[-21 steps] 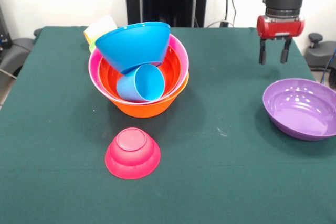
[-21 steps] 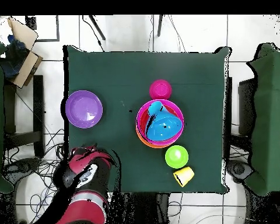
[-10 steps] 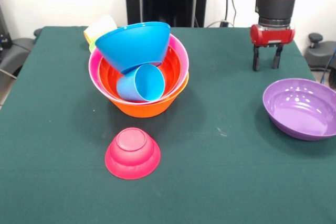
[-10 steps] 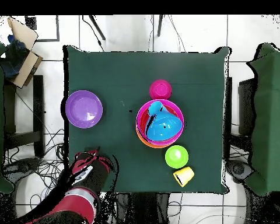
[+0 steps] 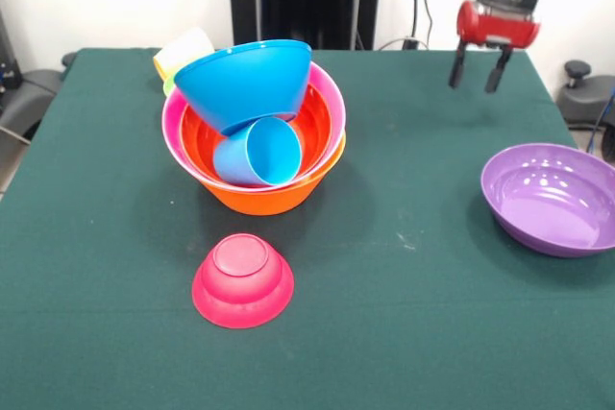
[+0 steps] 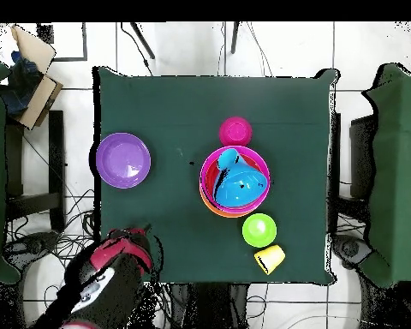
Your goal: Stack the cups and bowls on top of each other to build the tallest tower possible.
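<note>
Gripper (image 5: pixel 478 72): high at the far right, jaws spread, holding nothing.
Tower (image 5: pixel 255 146): orange bowl (image 5: pixel 269 199) as base, pink bowl (image 5: pixel 329 93) nested inside; blue bowl (image 5: pixel 245 82) tilted on the rim, light blue cup (image 5: pixel 258 152) on its side within.
Risk: the crooked blue bowl could slide off if more is added.
Loose pieces: purple bowl (image 5: pixel 553 197) near right, magenta bowl (image 5: pixel 243 279) upside down in front; yellow cup (image 5: pixel 183 49) behind the tower.

Table (image 5: pixel 96 237): dark green cloth top, fills most of the front view.
Tower (image 5: pixel 255 132): centre left, orange bowl at its base.
Magenta bowl (image 5: pixel 243 278): upside down, lower centre, just below the tower.
Purple bowl (image 5: pixel 553 197): upright, right edge.
Green bowl (image 6: pixel 259 230) and yellow cup (image 6: pixel 270 257): overhead view, lower right of the tower, cup on its side.
</note>
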{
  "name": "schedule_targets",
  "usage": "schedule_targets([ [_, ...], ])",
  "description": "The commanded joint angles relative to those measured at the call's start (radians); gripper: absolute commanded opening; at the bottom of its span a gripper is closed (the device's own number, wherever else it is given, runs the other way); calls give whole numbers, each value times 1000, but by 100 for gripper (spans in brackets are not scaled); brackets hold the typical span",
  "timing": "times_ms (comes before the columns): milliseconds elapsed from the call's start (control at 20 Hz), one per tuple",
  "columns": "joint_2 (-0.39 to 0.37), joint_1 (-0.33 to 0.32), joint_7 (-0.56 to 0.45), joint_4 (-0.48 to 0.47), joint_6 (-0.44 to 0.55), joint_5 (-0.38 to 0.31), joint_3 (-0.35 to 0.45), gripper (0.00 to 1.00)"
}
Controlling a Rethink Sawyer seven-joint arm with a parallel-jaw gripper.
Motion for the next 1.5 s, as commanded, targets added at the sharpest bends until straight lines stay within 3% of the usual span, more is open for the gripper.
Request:
schedule_targets([
  [50,-152,-29,111,-1,250,69,-15,100],
  [1050,-212,-211,15,-25,227,23,104,100],
  [1500,-261,-285,-82,-62,321,-6,171,100],
])
